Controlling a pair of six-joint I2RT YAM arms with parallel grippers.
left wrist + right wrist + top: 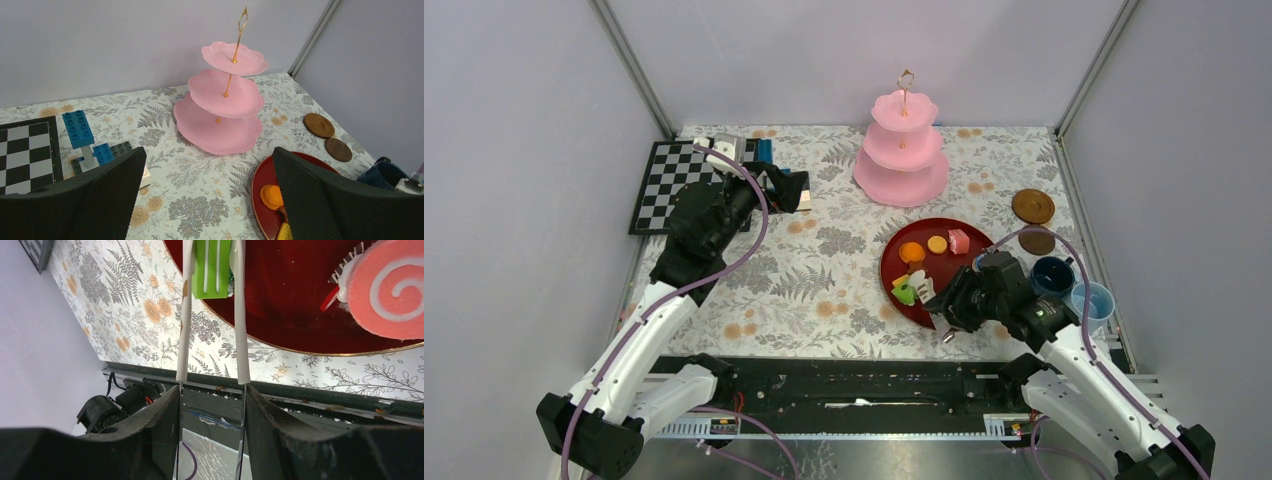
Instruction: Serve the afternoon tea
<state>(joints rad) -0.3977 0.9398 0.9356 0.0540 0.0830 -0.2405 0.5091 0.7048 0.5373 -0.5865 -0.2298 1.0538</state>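
A dark red tray [894,265] holds toy sweets: an orange one [911,252], a yellow biscuit [937,243], a pink cake piece [959,241] and a green piece [905,292]. My right gripper [212,400] is shut on white tongs [241,315], and the tong tips stand on either side of the green piece [214,267]. A pink swirl roll [395,290] lies beside them. The pink three-tier stand [902,150] is bare at the back. My left gripper [207,200] hangs open over the cloth left of the tray, holding nothing.
Two brown saucers [1032,206] [1036,241] and two blue cups [1052,275] [1092,300] sit along the right edge. A chequered board [664,185] and toy blocks [82,130] lie at the back left. Walls enclose three sides.
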